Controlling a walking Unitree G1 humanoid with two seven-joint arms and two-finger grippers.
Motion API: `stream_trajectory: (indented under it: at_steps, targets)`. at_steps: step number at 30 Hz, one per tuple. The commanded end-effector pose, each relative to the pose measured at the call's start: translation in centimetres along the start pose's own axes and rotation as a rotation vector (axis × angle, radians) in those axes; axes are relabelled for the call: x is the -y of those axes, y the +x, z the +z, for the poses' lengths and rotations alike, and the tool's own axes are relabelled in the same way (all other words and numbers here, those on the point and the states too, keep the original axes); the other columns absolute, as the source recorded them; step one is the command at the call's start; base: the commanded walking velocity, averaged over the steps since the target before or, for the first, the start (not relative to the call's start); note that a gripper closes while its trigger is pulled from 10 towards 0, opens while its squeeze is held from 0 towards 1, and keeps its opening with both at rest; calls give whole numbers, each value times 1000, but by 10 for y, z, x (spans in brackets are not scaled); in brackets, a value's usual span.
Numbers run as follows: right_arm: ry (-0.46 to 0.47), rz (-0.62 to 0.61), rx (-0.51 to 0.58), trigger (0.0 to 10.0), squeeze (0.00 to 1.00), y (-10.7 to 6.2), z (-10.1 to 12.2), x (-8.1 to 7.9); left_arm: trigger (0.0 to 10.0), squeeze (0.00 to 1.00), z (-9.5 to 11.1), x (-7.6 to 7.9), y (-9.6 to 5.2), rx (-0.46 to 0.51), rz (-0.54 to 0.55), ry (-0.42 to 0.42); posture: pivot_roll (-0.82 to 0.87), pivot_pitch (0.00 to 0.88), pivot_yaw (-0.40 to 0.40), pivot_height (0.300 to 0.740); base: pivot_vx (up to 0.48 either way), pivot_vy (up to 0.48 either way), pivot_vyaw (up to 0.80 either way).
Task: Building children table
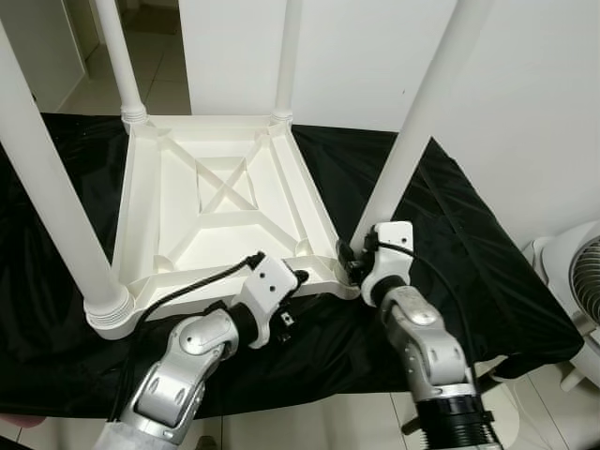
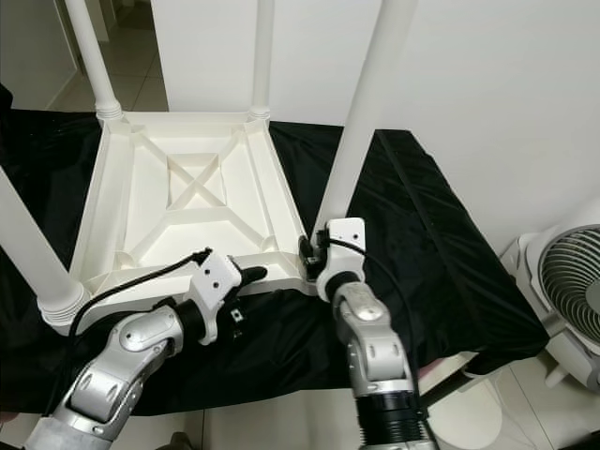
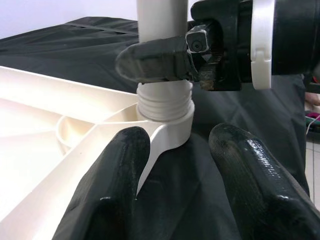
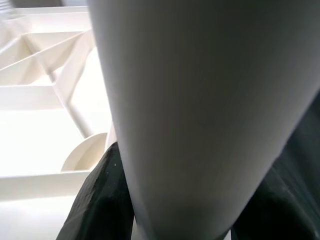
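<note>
A white plastic children's table (image 1: pixel 128 216) lies upside down on a black cloth, with its legs pointing up. My right gripper (image 1: pixel 349 262) is shut on the near-right leg (image 1: pixel 417 122) just above its base. That leg (image 4: pixel 200 110) runs between the black fingers (image 4: pixel 97 200). Its threaded end (image 3: pixel 165 102) sits in the corner socket (image 3: pixel 172 131). My left gripper (image 3: pixel 175 137) is open, low at the table's front edge beside that corner, with the rim between its fingertips (image 3: pixel 120 165). The right gripper's finger (image 3: pixel 160 60) wraps the leg above the thread.
Three other legs stand screwed in: near left (image 1: pixel 56 206), far left (image 1: pixel 117 56), far right (image 1: pixel 286 56). The black cloth (image 1: pixel 478 253) drops off at the front and right edges. A white fan (image 1: pixel 581 281) stands on the tiled floor at the right. A white wall is behind.
</note>
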State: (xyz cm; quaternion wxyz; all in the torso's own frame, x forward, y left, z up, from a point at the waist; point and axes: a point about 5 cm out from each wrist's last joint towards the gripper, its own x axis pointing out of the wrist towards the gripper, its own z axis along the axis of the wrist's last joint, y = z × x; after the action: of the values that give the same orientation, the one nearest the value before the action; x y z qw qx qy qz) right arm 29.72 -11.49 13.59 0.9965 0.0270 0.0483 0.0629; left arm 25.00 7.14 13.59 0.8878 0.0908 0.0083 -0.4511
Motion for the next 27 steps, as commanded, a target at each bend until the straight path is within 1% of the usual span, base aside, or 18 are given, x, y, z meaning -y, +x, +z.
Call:
stream_trajectory:
  at_steps: [1,2,3,4,5,8,10,11,12,13,14,16,17,18,19,22,24,27]
  targets:
    - [4,-65,-49,10000,106,-2,-10,6,10000,0,1,-2,4,0,47,5,77,6,-63,740,0,0,0]
    - [4,-65,-49,10000,106,-2,-10,6,10000,0,1,-2,4,0,47,5,77,6,-63,740,0,0,0]
    - [20,-54,-41,10000,902,-2,-8,6,10000,0,1,-1,4,1,47,5,77,6,-63,740,0,0,0]
    - [20,-54,-41,10000,902,-2,-8,6,10000,0,1,-1,4,1,47,5,77,6,-63,740,0,0,0]
    - [41,-41,-32,10000,1000,-2,-5,6,10000,0,1,-1,5,2,48,5,79,4,-66,740,0,0,0]
    - [48,-26,-18,10000,1000,-1,-2,8,10000,0,1,0,5,4,50,1,79,3,-68,740,0,0,0]
    - [58,47,7,10000,1000,0,4,11,10000,0,1,-1,6,8,56,0,82,4,-71,740,0,0,0]
    - [58,47,7,10000,1000,0,4,11,10000,0,1,-1,6,8,56,0,82,4,-71,740,0,0,0]
    - [43,111,16,10000,1000,1,7,12,10000,0,1,-1,7,10,59,-2,81,3,-71,740,0,0,0]
    - [25,185,20,10000,8,1,9,16,10000,0,1,-1,8,9,61,-3,81,1,-72,740,0,0,0]
    - [25,185,20,10000,8,1,9,16,10000,0,1,-1,8,9,61,-3,81,1,-72,740,0,0,0]
    - [-32,280,22,10000,0,0,10,25,10000,0,1,0,10,7,65,-1,81,0,-74,740,0,0,0]
    - [-32,280,22,10000,0,0,10,25,10000,0,1,0,10,7,65,-1,81,0,-74,740,0,0,0]
    - [-84,321,28,10000,0,-1,11,31,10000,0,0,0,10,6,66,-1,80,0,-74,740,0,0,0]
    - [-84,321,28,10000,0,-1,11,31,10000,0,0,0,10,6,66,-1,80,0,-74,740,0,0,0]
    - [-182,457,54,10000,0,-4,15,47,10000,0,0,1,11,0,71,2,79,0,-76,740,0,0,0]
    - [-182,457,54,10000,0,-4,15,47,10000,0,0,1,11,0,71,2,79,0,-76,740,0,0,0]
    - [-235,559,60,10000,0,-4,16,56,10000,0,-3,0,8,-14,63,2,82,0,-77,740,0,0,0]
